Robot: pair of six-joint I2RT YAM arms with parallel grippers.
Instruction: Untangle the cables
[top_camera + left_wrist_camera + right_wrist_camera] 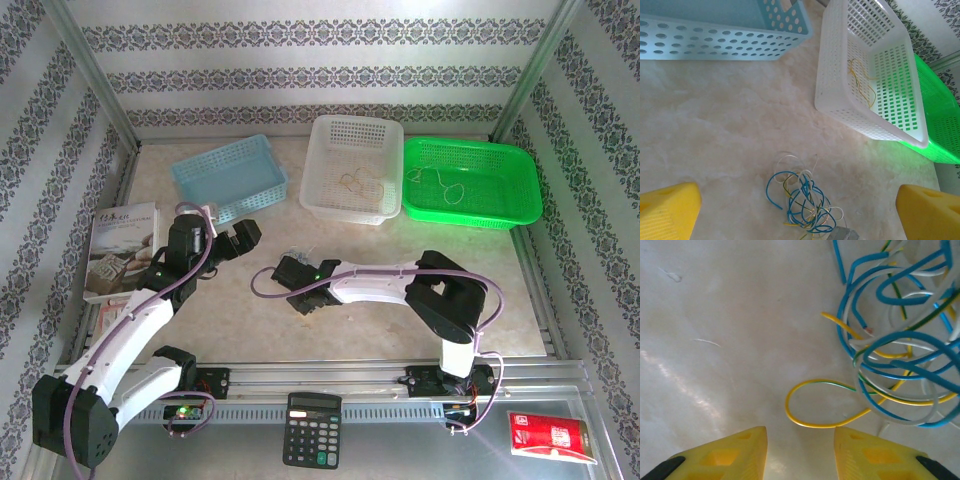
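Plainly, both my grippers were near the tangled cables, and neither held anything.
The cables (802, 202) lay in one knot on the table (715, 140), at the lower middle of the left wrist view. My left gripper (799, 212) had its fingers wide apart, at the two bottom corners. My right gripper (800, 442) kept only a narrow empty gap, and a yellow loop (807, 407) lay just beyond its tips.
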